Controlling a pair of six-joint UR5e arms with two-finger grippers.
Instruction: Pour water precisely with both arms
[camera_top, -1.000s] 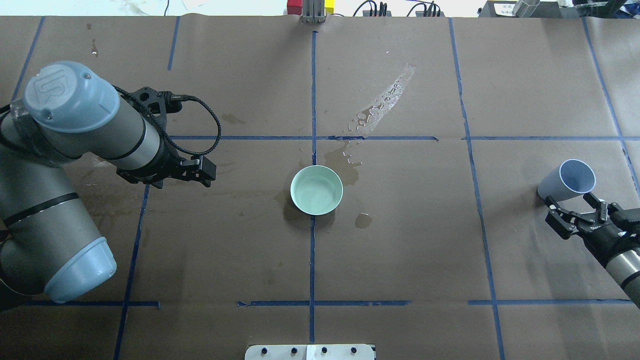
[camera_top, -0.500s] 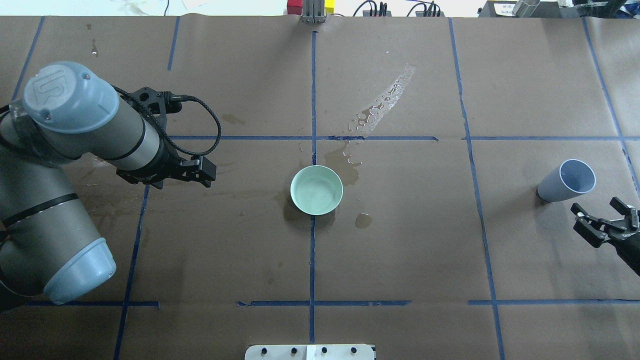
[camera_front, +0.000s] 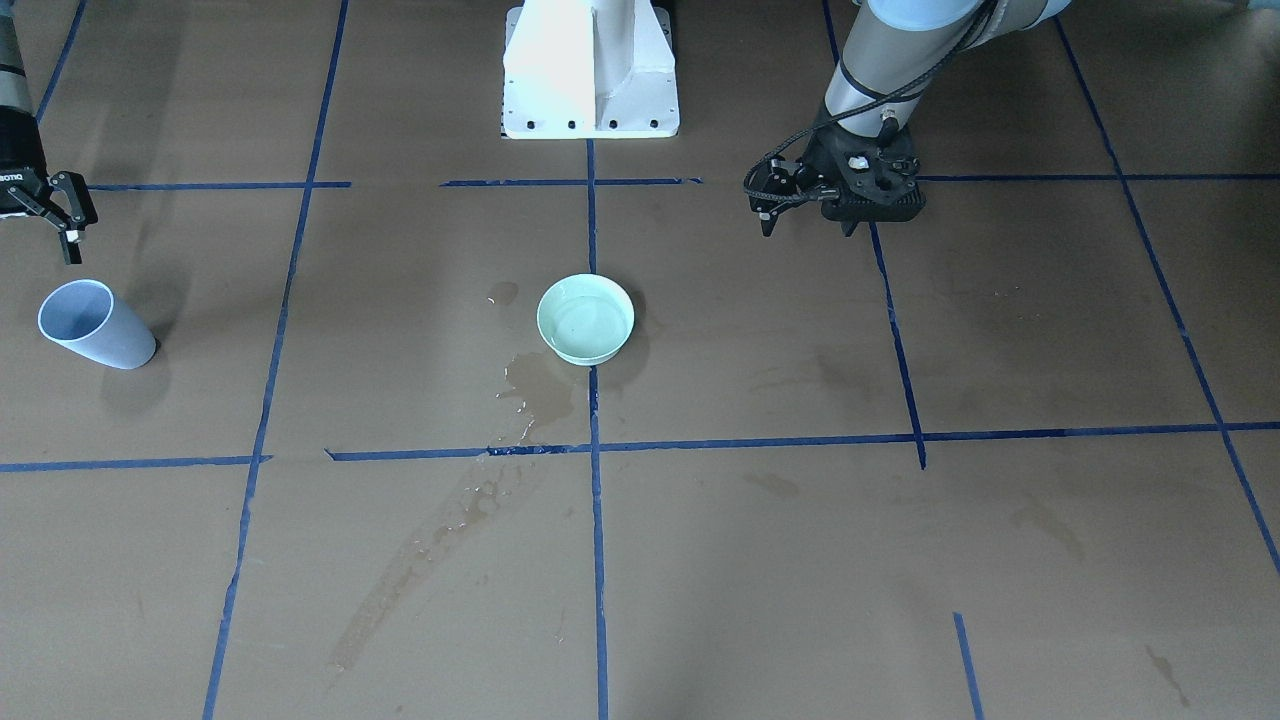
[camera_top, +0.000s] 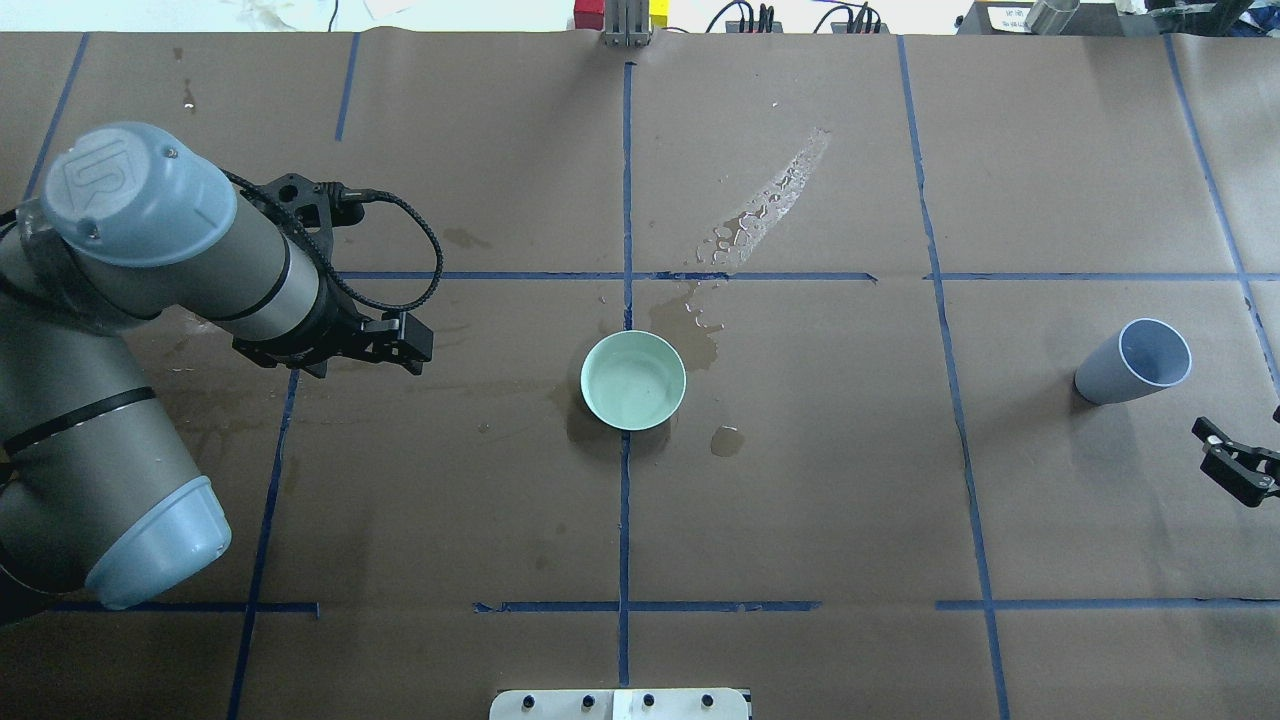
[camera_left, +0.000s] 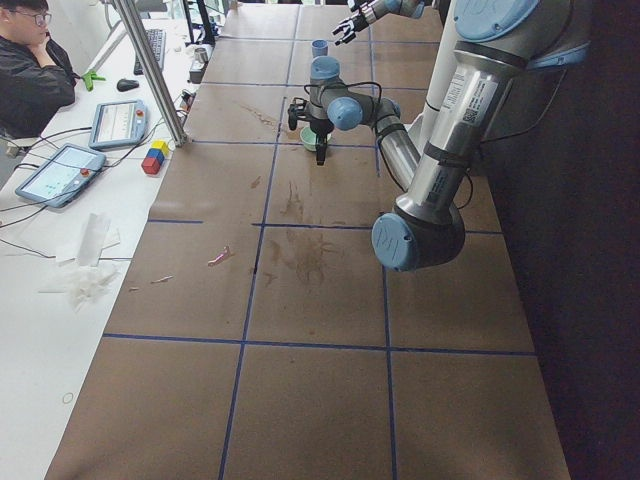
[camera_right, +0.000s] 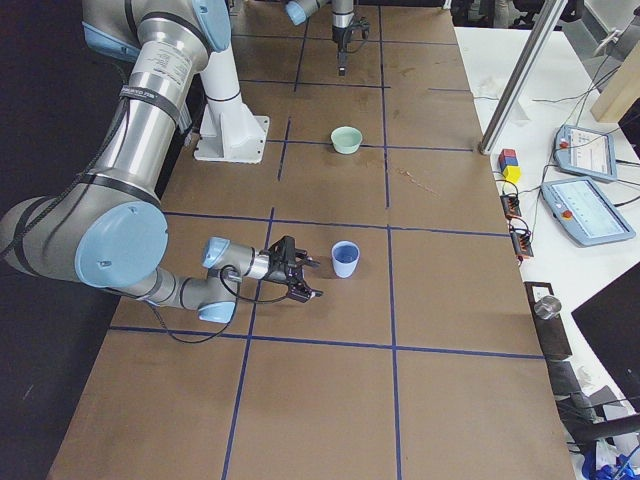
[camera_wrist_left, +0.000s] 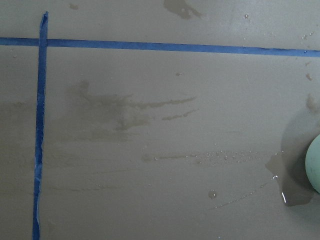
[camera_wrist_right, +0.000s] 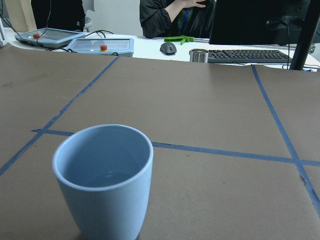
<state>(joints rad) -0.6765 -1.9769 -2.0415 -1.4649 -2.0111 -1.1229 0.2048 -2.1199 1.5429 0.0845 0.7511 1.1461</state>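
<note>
My right pincer (camera_top: 1238, 462) is pulling away from the pale blue plastic cup (camera_top: 1102, 382), and is now clear of it. My right arm (camera_right: 150, 120) is reaching low over the brown paper-covered table (camera_top: 800, 500). My left arm (camera_top: 150, 250) is bending, with its wrist pointing down. The cup is standing upright with a little water (camera_wrist_right: 107, 179) in its bottom. The mint-green round bowl (camera_front: 586, 352) at the centre is showing a faint wet sheen inside. My right pincer is gaping wide and empty. My left pincer (camera_front: 848, 226), well apart from the bowl, is wide open and empty.
</note>
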